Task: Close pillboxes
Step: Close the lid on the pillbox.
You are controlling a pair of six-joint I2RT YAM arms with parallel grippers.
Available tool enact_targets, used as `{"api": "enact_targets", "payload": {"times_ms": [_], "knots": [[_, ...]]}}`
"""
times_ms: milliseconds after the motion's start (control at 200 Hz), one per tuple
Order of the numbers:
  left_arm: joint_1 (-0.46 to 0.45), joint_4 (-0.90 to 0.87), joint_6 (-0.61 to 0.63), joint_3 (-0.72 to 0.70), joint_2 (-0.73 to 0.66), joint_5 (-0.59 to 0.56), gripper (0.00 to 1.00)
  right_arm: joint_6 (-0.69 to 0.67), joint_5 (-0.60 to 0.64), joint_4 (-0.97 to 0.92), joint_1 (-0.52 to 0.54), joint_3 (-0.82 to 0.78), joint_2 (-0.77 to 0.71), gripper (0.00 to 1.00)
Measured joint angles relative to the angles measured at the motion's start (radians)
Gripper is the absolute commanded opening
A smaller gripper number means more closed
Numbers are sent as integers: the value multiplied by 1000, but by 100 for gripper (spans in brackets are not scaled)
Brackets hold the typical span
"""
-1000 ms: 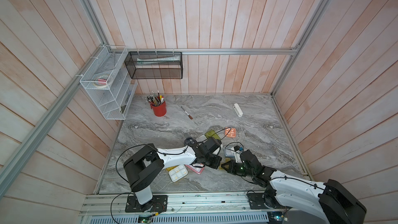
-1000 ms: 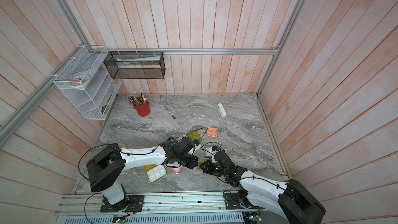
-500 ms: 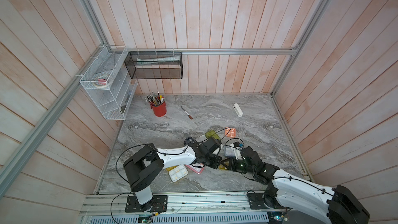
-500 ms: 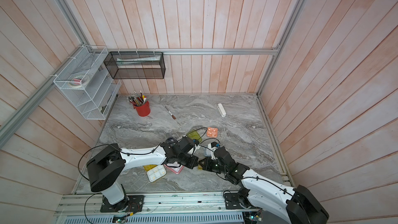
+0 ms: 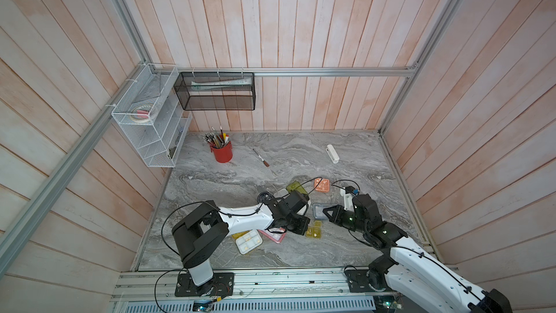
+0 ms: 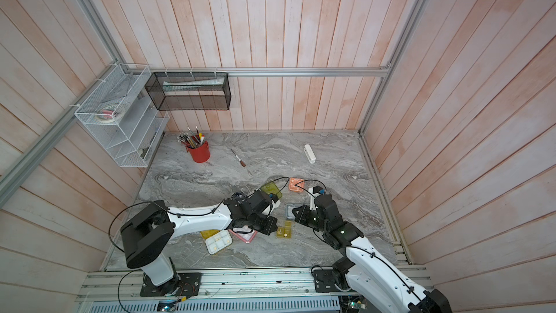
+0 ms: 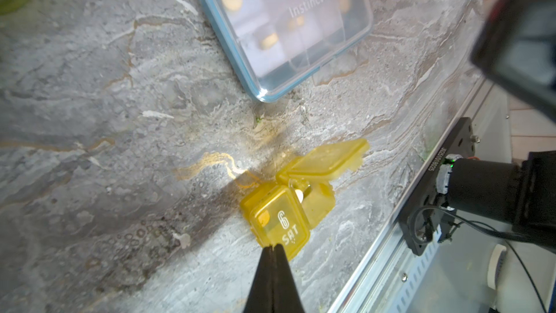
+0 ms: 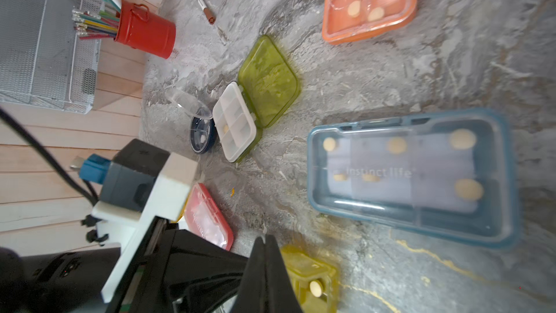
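The small amber pillbox (image 7: 282, 221) lies on the marble with one lid (image 7: 325, 158) flipped up over a pill; its "6 SAT" compartment is closed. My left gripper (image 7: 272, 246) is shut, its tip touching that box's edge. My right gripper (image 8: 266, 239) is also shut and empty, hanging just beside the amber pillbox (image 8: 313, 272) and near the blue-grey pillbox (image 8: 406, 176), whose clear lid is down. The lime-green pillbox (image 8: 267, 85) and the dark round one (image 8: 201, 133) stand open. The orange (image 8: 370, 1) and pink (image 8: 207, 218) boxes look closed. A yellow-and-white box (image 5: 248, 240) lies open.
A red cup of pens (image 5: 222, 152), a loose pen (image 5: 261, 158) and a white bar (image 5: 332, 153) lie toward the back wall. A white wire shelf (image 5: 150, 121) hangs at the back left. The metal rail (image 7: 376, 251) runs along the table's front edge.
My right gripper has swung away from the near side of the amber box, back and to the right toward the blue-grey box. The left arm has stayed where it was.
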Motion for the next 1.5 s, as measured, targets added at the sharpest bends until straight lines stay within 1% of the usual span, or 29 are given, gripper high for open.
{"api": "enact_targets", "payload": {"times_ms": [260, 600, 1010, 1495], "knots": [[0, 46, -23, 0, 0, 20, 1, -39, -47, -10, -34, -2, 51, 5], [-10, 69, -27, 0, 43, 46, 1, -57, -85, 19, -47, -16, 96, 5], [-15, 82, -34, 0, 61, 53, 1, -61, -146, 93, -47, -42, 174, 5], [-15, 87, -34, 0, 63, 53, 0, -45, -241, 144, -47, -92, 162, 5]]}}
